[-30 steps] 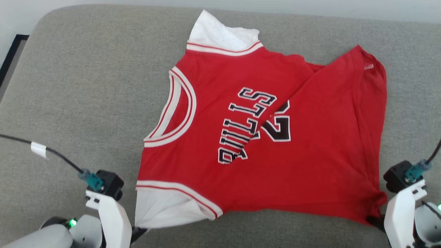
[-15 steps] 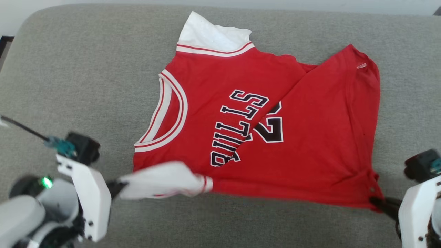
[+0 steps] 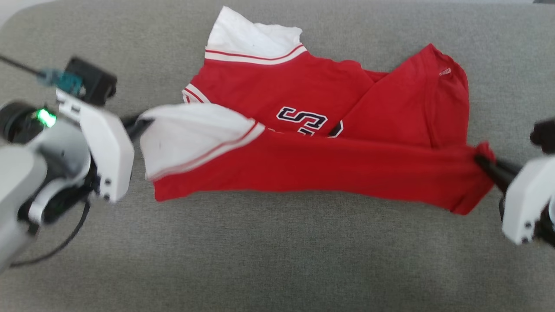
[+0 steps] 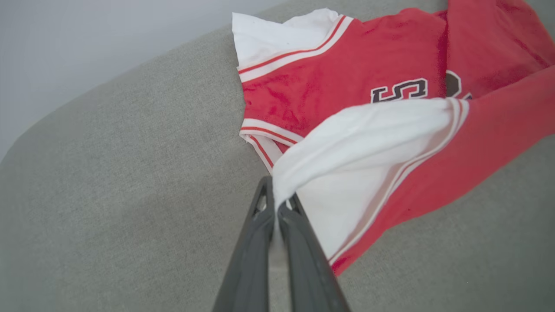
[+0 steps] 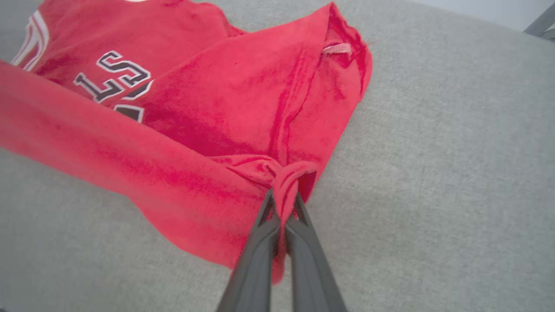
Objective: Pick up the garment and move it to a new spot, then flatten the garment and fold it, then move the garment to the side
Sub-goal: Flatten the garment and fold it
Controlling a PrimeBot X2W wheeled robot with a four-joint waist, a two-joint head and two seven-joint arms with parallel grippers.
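— Two pairs of fingers, both pinched shut on cloth: the left fingers (image 4: 265,203) on a white sleeve (image 4: 355,138), the right fingers (image 5: 266,221) on a bunched red corner
— And the garment (image 3: 303,169)?
— Soft, red, its near edge pulled taut above a grey woven cushion (image 3: 277,260). From the head its dark lettering (image 3: 303,120) reads S; the right wrist view catches an L beside it

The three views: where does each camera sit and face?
Head view: on the head, facing down at the shirt on a cushion; left arm, right arm at the edges.
Left wrist view: on that wrist, facing along the left fingers, shut on the sleeve.
Right wrist view: likewise, the right fingers shut on a red corner.
All share the lettering.
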